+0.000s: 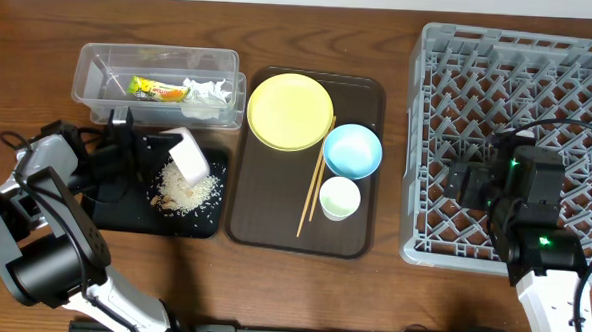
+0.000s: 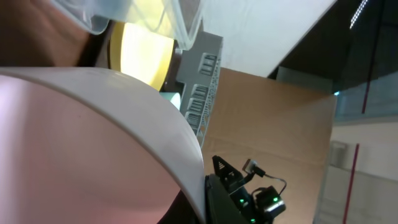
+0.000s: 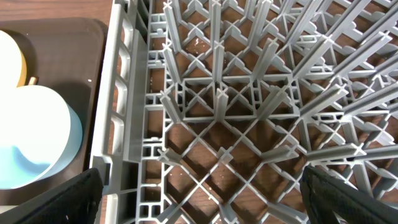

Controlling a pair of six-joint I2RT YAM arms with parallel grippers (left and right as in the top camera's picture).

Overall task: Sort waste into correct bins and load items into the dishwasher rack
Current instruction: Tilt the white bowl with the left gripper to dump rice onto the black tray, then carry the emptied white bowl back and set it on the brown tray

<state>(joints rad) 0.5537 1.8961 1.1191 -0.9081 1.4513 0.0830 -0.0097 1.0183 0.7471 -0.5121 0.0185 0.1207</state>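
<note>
Crumbs (image 1: 185, 189) of beige rice lie heaped in the shallow black tray (image 1: 203, 222). Tipped on its side just above the heap is the white bowl (image 1: 188, 153), with the left gripper (image 1: 162, 145) clamped on it; in the left wrist view the bowl's wall fills the lower left of the frame. Behind the black tray stands the clear tub (image 1: 90, 72), holding the snack wrapper (image 1: 156, 88) and the crumpled tissue (image 1: 207, 94). Beside them on the table (image 1: 303, 16), the brown serving tray (image 1: 263, 225) carries the yellow plate (image 1: 289, 110), the blue bowl (image 1: 352, 149), the small white cup (image 1: 339, 198) and the chopsticks (image 1: 316, 177). Farther right is the grey rack (image 1: 580, 88). The right gripper (image 3: 205, 199) hangs over its left part, fingers wide apart and holding nothing.
</note>
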